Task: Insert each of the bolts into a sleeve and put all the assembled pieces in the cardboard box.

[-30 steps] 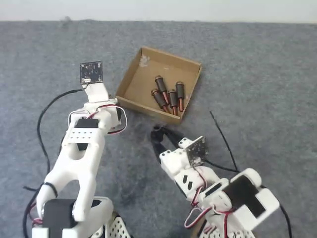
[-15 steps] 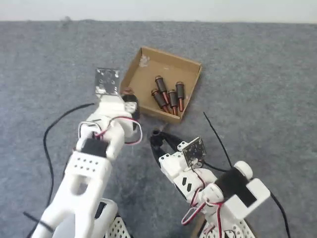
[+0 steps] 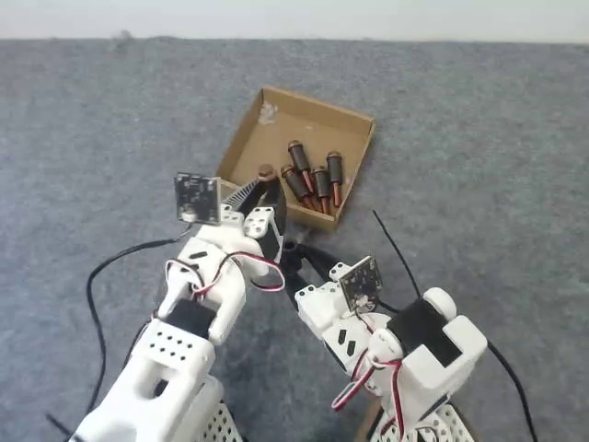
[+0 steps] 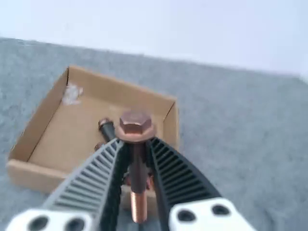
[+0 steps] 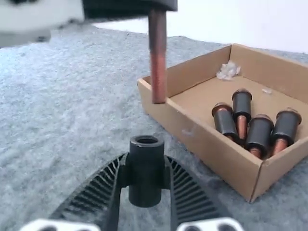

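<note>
Left gripper (image 4: 136,144) grips the bolt (image 4: 136,126), right gripper (image 5: 145,165) the upright sleeve (image 5: 146,187); I'd centre the tip over the hole, then lower slowly.

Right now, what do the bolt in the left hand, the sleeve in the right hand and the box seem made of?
Bolt: likely metal with a coppery finish, slight sheen on hex head and shank.
Sleeve: matte black, plastic or coated metal; can't tell.
Box: plain brown cardboard, dull, raw edges.

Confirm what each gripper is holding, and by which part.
The left gripper holds a bolt by its shank, just below the head. The right gripper holds a sleeve by its sides, with the bore facing up.
</note>
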You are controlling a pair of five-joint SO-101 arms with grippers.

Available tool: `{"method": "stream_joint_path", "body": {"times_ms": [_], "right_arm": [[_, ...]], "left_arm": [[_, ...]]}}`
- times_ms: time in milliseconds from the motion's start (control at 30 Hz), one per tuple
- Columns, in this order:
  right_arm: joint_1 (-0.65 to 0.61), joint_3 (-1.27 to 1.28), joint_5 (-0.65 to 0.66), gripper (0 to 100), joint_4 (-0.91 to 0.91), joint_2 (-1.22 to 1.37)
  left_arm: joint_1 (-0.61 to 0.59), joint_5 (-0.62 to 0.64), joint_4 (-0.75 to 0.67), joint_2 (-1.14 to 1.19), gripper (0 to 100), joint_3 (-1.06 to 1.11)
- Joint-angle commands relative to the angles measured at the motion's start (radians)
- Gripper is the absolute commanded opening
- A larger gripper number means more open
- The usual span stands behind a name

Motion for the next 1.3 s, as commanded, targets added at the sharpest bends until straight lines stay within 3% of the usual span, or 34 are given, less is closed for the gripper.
{"method": "stream_joint_path", "body": {"times_ms": [0, 333, 500, 1267], "right_arm": [[-0.012, -0.02, -0.008, 0.6, -0.03, -0.001], [-0.012, -0.006, -0.008, 0.6, -0.073, 0.001], [-0.033, 0.02, -0.006, 0.6, -0.102, -0.001], [-0.039, 0.002, -0.006, 0.6, -0.021, -0.004]], "left_arm": [[0.005, 0.023, -0.061, -0.043, 1, -0.007], [0.046, 0.02, -0.066, -0.038, 1, 0.035], [0.058, -0.094, -0.066, -0.038, 1, 0.058], [0.048, -0.095, -0.06, -0.054, 1, 0.056]]}}
